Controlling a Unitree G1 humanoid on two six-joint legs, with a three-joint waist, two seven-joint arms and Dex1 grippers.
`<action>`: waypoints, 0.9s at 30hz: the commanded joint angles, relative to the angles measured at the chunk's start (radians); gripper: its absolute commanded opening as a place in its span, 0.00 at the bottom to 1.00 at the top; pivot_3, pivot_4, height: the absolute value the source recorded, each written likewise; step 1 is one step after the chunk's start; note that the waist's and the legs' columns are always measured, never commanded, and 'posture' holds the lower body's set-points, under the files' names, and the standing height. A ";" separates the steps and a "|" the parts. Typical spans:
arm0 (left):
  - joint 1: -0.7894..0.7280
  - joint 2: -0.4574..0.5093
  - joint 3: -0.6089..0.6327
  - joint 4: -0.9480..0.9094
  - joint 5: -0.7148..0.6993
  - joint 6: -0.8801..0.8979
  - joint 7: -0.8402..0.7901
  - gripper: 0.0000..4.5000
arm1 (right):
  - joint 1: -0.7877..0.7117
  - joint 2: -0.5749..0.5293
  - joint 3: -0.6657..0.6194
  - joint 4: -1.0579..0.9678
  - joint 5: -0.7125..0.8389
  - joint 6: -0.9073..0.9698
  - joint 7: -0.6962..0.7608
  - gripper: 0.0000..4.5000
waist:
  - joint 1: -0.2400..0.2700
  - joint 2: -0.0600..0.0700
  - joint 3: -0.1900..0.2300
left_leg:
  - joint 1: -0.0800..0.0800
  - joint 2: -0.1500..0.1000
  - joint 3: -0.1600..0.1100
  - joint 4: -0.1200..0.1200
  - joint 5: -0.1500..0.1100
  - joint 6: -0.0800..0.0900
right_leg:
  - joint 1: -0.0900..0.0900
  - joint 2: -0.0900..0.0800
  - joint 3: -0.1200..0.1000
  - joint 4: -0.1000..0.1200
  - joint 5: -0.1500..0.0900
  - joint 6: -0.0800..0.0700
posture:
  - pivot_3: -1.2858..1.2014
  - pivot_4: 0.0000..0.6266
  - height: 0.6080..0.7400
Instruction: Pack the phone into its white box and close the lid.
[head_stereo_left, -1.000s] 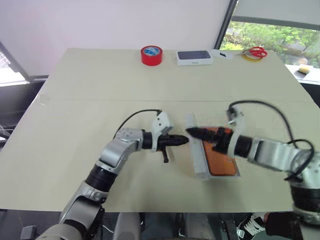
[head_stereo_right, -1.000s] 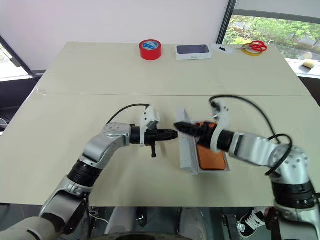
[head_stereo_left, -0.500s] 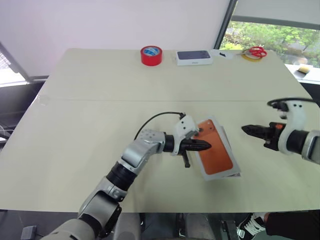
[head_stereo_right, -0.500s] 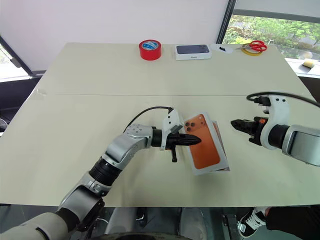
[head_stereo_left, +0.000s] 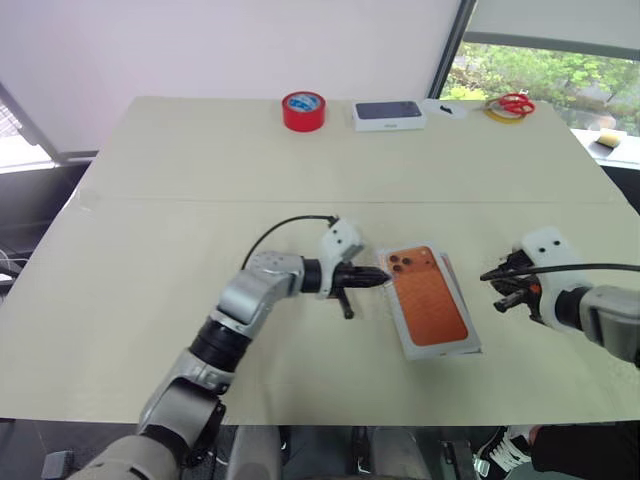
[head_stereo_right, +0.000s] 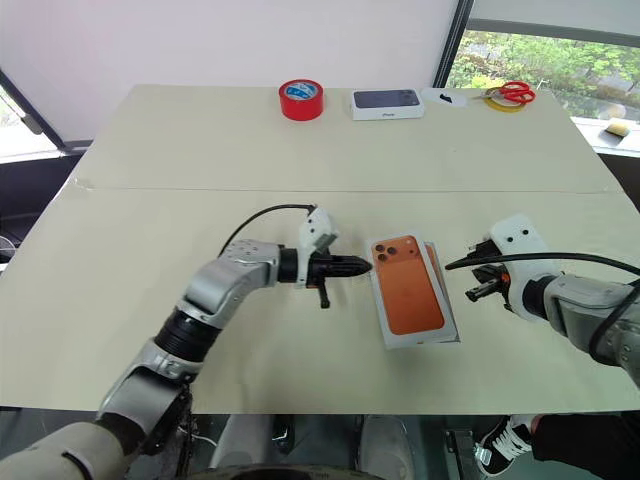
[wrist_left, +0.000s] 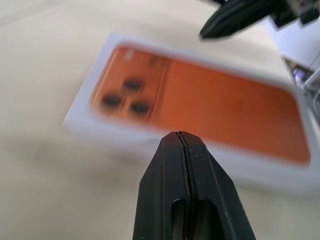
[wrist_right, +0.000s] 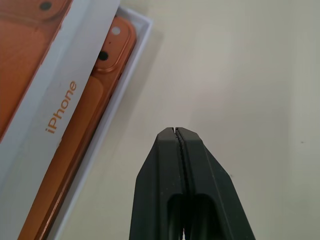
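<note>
On the near half of the counter (head_stereo_left: 150, 250), seen from the left eye, the lid (head_stereo_left: 433, 305) lies picture-side up over the white box (head_stereo_left: 452, 268), skewed so the box's right edge shows as a thin strip beside it. The left claw (head_stereo_left: 383, 277), clenched and empty, points right with its tip just beside the lid's far-left corner. The right claw (head_stereo_left: 488, 277), also clenched and empty, sits right of the box with a gap of bare counter between. Wide open surface spreads to the left and across the middle. Along the far edge stand a red tape roll (head_stereo_left: 303, 109), a small white box with dark top (head_stereo_left: 388, 115) and red scissors (head_stereo_left: 514, 103) on a yellow ring.

From the right eye, the lid sits a little off square to the counter's near edge, with free room between that edge and the lid.

In the left wrist view, the pressed-together fingers (wrist_left: 185, 190) hang just short of the lid's white side edge; the other claw's dark tip (wrist_left: 235, 15) shows beyond the lid.

In the right wrist view, the phone (wrist_right: 80, 130) lies in the white box, a strip of it exposed beside the lid's lettered side wall, which rests over it. The box rim stands apart from the clenched fingers (wrist_right: 182, 185), bare counter between.
</note>
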 joint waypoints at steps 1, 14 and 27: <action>-0.005 0.031 -0.014 -0.060 -0.015 0.031 -0.034 0.00 | -0.034 0.024 0.006 -0.025 -0.072 -0.009 0.040 0.00 | 0.002 0.000 0.000 | 0.000 0.000 0.000 0.000 0.000 0.000 | 0.000 0.000 0.000 0.000 0.000 0.000 | 0.52 0.24 0.93; -0.036 -0.086 -0.138 0.019 0.078 -0.019 0.023 0.00 | -0.034 0.069 0.021 -0.089 -0.204 0.026 0.167 0.00 | 0.000 0.000 0.000 | 0.000 0.000 0.000 0.000 0.000 0.000 | 0.000 -0.001 0.000 -0.001 0.000 0.000 | 0.52 0.24 0.93; -0.063 -0.149 -0.139 0.045 0.078 -0.040 0.013 0.00 | 0.019 0.088 -0.003 -0.175 -0.280 0.040 0.247 0.00 | 0.001 0.000 0.000 | 0.000 -0.001 0.000 0.000 0.000 0.000 | 0.001 -0.001 0.000 -0.001 0.000 0.000 | 0.52 0.24 0.93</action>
